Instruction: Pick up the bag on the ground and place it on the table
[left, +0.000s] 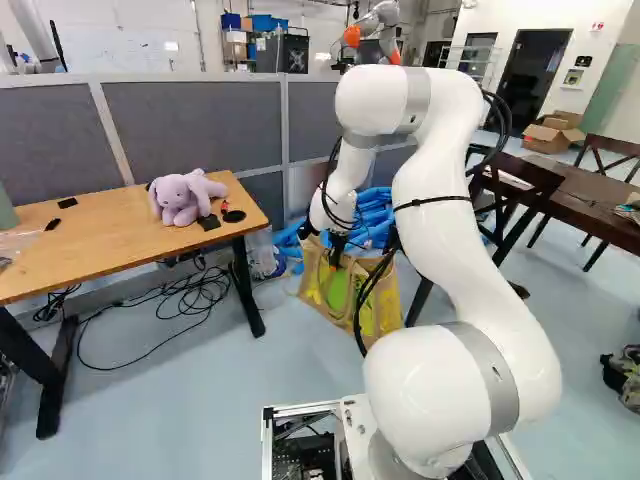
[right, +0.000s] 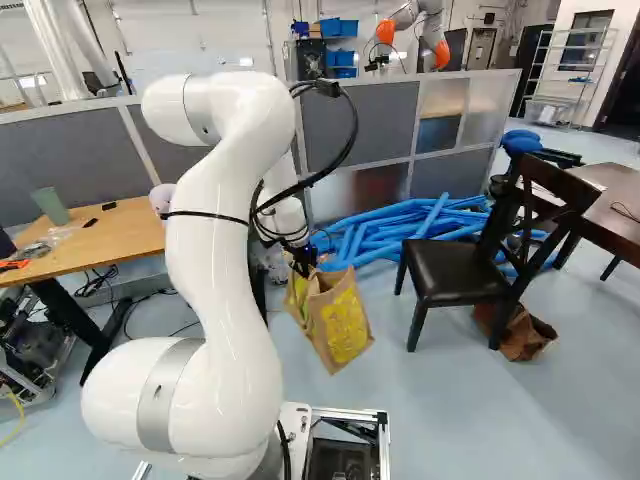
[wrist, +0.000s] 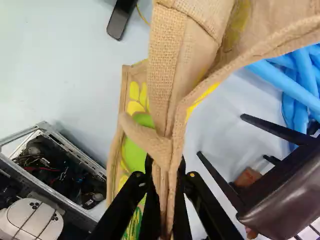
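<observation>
Wrist view: clenching the bag (right: 340, 325), slung beneath the gripper (wrist: 165, 162), and needing slow, high carrying to clear the surface's edge (left: 262, 220).

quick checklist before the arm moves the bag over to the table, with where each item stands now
1. Gripper shut on the bag: ok, fabric is pinched between both fingers
2. Bag off the floor: ok by the look of it, it hangs tilted with one corner lowest
3. Target table settled: cannot tell, there is a light wooden table and a dark table
4. Near end of the wooden table free for the bag: not ok, a purple plush toy and small black items are there
5. Bag's contents known: cannot tell, its inside is not visible
</observation>
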